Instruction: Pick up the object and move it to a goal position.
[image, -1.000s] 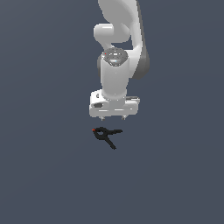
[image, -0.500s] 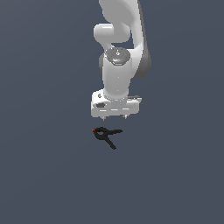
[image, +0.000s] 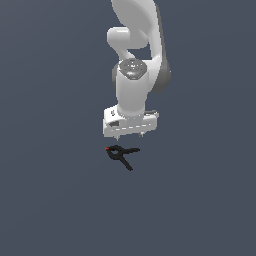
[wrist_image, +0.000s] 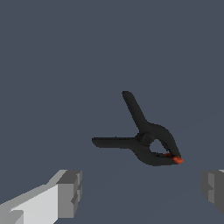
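Note:
The object is a small black spring clamp (image: 121, 154) with two splayed thin handles and a tiny red tip, lying flat on the dark grey floor. In the wrist view the clamp (wrist_image: 144, 138) lies just beyond the line between my two grey fingertips, red tip toward one finger (wrist_image: 213, 188). My gripper (image: 129, 135) hangs just above and slightly behind the clamp in the exterior view, open, its short fingertips pointing down and holding nothing. It does not touch the clamp.
A plain dark grey floor (image: 50, 200) fills the scene all around. The white arm (image: 137, 60) rises straight above the gripper. No goal marker shows in either view.
The gripper has come down a little toward the clamp over the last second. The clamp has not moved.

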